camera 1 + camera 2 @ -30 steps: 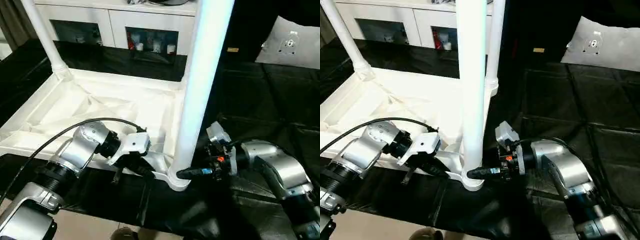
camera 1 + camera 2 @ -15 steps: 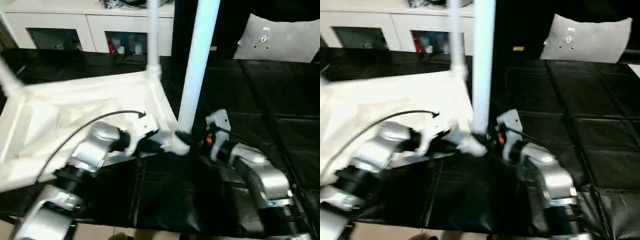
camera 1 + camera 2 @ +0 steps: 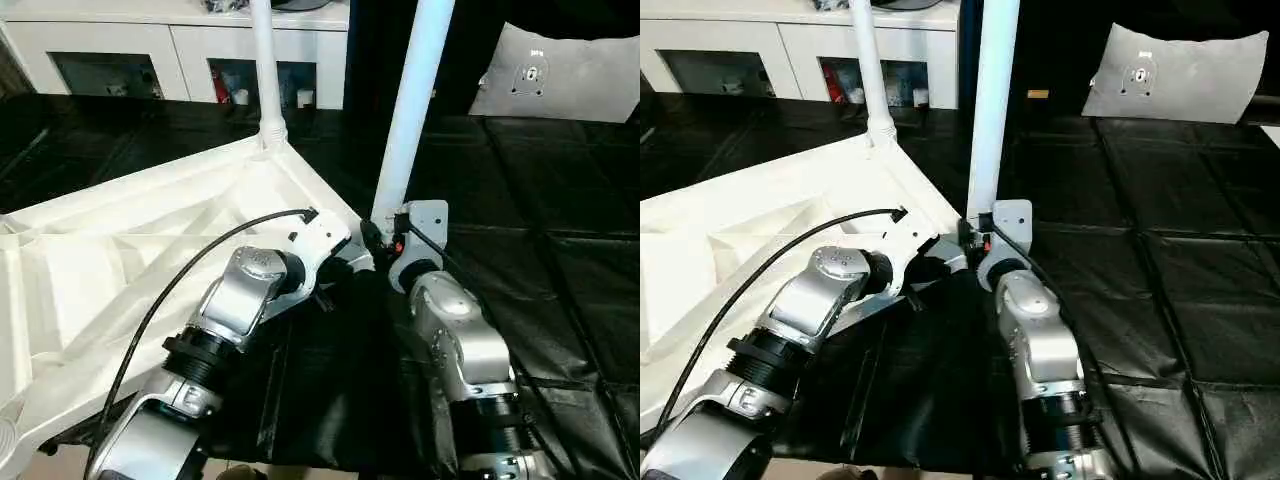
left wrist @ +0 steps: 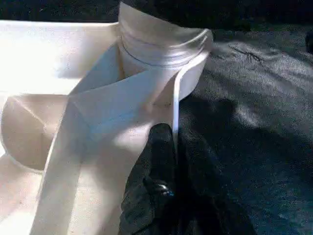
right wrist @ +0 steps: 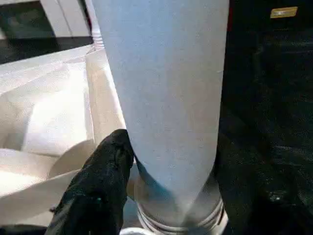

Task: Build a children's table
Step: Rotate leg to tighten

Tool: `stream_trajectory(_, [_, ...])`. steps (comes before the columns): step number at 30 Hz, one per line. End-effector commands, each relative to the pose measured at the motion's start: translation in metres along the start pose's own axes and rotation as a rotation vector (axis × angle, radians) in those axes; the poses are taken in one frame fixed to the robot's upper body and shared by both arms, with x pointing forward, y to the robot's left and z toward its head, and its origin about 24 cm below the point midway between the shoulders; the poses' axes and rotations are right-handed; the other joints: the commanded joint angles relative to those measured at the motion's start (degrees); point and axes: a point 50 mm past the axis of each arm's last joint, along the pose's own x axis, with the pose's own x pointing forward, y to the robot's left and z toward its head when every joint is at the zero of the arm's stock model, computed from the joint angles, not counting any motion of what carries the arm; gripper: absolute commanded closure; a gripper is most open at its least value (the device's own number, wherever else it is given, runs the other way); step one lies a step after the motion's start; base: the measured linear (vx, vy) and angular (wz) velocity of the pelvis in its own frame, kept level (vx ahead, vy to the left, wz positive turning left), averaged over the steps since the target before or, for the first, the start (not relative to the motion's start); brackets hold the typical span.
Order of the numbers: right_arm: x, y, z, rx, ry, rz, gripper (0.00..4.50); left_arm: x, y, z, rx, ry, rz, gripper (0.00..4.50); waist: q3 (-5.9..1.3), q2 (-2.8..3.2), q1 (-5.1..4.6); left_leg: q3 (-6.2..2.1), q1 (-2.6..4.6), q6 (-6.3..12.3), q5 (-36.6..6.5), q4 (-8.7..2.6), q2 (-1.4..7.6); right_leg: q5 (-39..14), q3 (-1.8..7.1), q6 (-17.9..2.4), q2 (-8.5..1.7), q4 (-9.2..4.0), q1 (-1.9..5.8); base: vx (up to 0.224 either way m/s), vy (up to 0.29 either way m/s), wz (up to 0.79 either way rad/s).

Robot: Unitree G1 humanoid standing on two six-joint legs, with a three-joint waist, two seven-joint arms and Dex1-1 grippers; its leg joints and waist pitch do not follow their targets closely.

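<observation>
Smooth white plastic with a faint sheen on the table top (image 3: 150,230) and its ribbed underside; same satin plastic on the near leg (image 5: 166,93). Brushed silver metal on both forearms (image 3: 455,325). Matt black, rubbery look to the fingers (image 5: 100,188). Dull black cloth mat (image 3: 1160,270), finely grained, creased into squares. Glass-fronted white cabinet (image 3: 180,40), glossy

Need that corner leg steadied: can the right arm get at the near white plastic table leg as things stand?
Probably yes. The right gripper is already at the base of the near white plastic table leg, one black finger against it, nothing between.
</observation>
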Motion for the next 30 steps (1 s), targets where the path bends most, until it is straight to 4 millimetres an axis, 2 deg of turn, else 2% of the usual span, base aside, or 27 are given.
stream_trajectory(1, [-0.005, 0.015, -0.007, 0.06, 0.017, 0.185, 1.55, -0.003, -0.006, 0.009, 0.062, -0.056, -0.071, 4.5, -3.66, 0.29, 0.4, -0.65, -0.24, 2.34, -6.5, -3.57, 1.52, -6.6, 2.55, -11.2, -4.02, -4.07, 3.51, 0.0, 0.0, 0.0])
stream_trajectory(3, [-0.007, 0.012, -0.006, 0.064, 0.01, 0.199, 1.45, -0.006, -0.005, 0.007, 0.075, -0.055, -0.08, 4.5, -3.79, 0.33, 0.38, -0.64, -0.32, 3.26, -5.0, -3.41, 1.63, -2.6, 2.58, -12.2, -3.97, -3.67, 3.7, 0.0, 0.0, 0.0])
stream_trajectory(4, [-0.013, 0.005, -0.004, 0.071, -0.002, 0.24, 1.23, -0.011, -0.001, 0.002, 0.099, -0.057, -0.104, 4.5, -3.89, 0.34, 0.37, -0.59, -0.31, 3.79, -3.9, -3.29, 1.55, -0.2, 2.49, -13.2, -3.94, -3.47, 3.79, 0.0, 0.0, 0.0])
stream_trajectory(7, [-0.023, -0.008, -0.002, 0.035, -0.001, 0.337, 1.13, -0.02, 0.004, -0.006, 0.147, -0.043, -0.172, 4.5, -4.09, 0.27, 0.68, -0.52, -0.29, 4.9, -3.7, -3.06, 1.55, 1.9, 2.57, -14.0, -3.94, -3.22, 4.11, 0.0, 0.0, 0.0])
stream_trajectory(9, [-0.032, -0.02, 0.001, -0.016, 0.011, 0.423, 0.8, -0.029, 0.006, -0.013, 0.209, -0.032, -0.257, 4.5, -3.98, 0.41, 0.94, -0.53, -0.15, 5.35, -4.3, -3.07, 1.72, 1.3, 2.45, -14.2, -3.9, -3.4, 3.96, 0.0, 0.0, 0.0])
stream_trajectory(10, [-0.04, -0.03, 0.002, -0.084, 0.034, 0.522, 0.8, -0.036, 0.008, -0.018, 0.247, -0.006, -0.322, 4.5, -3.9, 0.39, 1.08, -0.46, -0.22, 5.18, -5.7, -3.09, 1.74, -1.2, 2.42, -14.3, -4.11, -3.55, 3.91, 0.0, 0.0, 0.0])
stream_trajectory(14, [-0.051, -0.042, 0.003, -0.183, 0.095, 0.679, 0.49, -0.046, 0.012, -0.024, 0.289, 0.02, -0.42, 4.5, -3.74, 0.56, 1.85, -0.31, 0.27, 4.22, -7.4, -3.13, 2.09, -4.7, 2.55, -14.2, -4.19, -3.68, 3.48, 0.0, 0.0, 0.0])
stream_trajectory(17, [-0.056, -0.048, 0.005, -0.23, 0.16, 0.801, 0.32, -0.051, 0.013, -0.025, 0.295, 0.016, -0.499, 4.5, -3.83, 0.6, 2.09, -0.43, 0.26, 3.79, -7.8, -3.11, 2.09, -5.1, 2.38, -14.7, -4.17, -3.48, 3.53, 0.0, 0.0, 0.0])
stream_trajectory(18, [-0.057, -0.048, 0.006, -0.235, 0.167, 0.819, 0.25, -0.051, 0.013, -0.025, 0.298, 0.018, -0.51, 4.5, -3.89, 0.8, 2.31, -0.46, 0.24, 3.81, -7.6, -3.02, 2.27, -4.0, 2.44, -15.2, -4.31, -3.3, 3.53, 0.0, 0.0, 0.0])
stream_trajectory(19, [-0.057, -0.048, 0.006, -0.238, 0.175, 0.836, 0.25, -0.052, 0.012, -0.025, 0.301, 0.022, -0.524, 4.5, -3.96, 0.56, 2.37, -0.38, 0.17, 3.96, -7.2, -2.94, 2.24, -3.2, 2.45, -15.5, -4.33, -3.23, 3.53, 0.0, 0.0, 0.0])
stream_trajectory(23, [-0.061, -0.048, 0.007, -0.26, 0.245, 1.001, 0.25, -0.056, 0.006, -0.028, 0.329, 0.056, -0.66, 4.5, -4.01, 0.56, 2.87, -0.25, 0.07, 4.62, -7.1, -2.74, 2.22, -4.1, 2.36, -15.8, -4.33, -3.19, 3.61, 0.0, 0.0, 0.0])
stream_trajectory(24, [-0.061, -0.047, 0.007, -0.258, 0.257, 1.039, 0.25, -0.057, 0.005, -0.028, 0.339, 0.062, -0.688, 4.5, -4.06, 0.41, 3.38, -0.2, 0.23, 4.66, -7.1, -2.64, 2.34, -5.3, 2.4, -15.7, -4.44, -3.18, 3.4, 0.0, 0.0, 0.0])
stream_trajectory(25, [-0.061, -0.046, 0.007, -0.256, 0.263, 1.057, 0.54, -0.057, 0.004, -0.028, 0.347, 0.065, -0.703, 4.5, -3.99, 0.45, 3.51, -0.18, 0.21, 4.59, -7.4, -2.65, 2.35, -6.2, 2.4, -15.6, -4.45, -3.29, 3.31, 0.0, 0.0, 0.0])
stream_trajectory(28, [-0.061, -0.043, 0.006, -0.239, 0.307, 1.137, 0.62, -0.059, 0.001, -0.027, 0.366, 0.075, -0.762, 4.5, -3.95, 0.24, 4.03, -0.28, 0.28, 3.69, -8.3, -2.79, 2.46, -9.5, 2.35, -14.9, -4.48, -3.39, 3.25, 0.0, 0.0, 0.0])
stream_trajectory(30, [-0.061, -0.042, 0.005, -0.233, 0.323, 1.163, 0.86, -0.06, 0.0, -0.027, 0.372, 0.077, -0.782, 4.5, -3.99, 0.44, 4.42, -0.28, 0.4, 3.21, -8.9, -2.8, 2.54, -10.5, 2.42, -14.4, -4.52, -3.47, 3.06, 0.0, 0.0, 0.0])
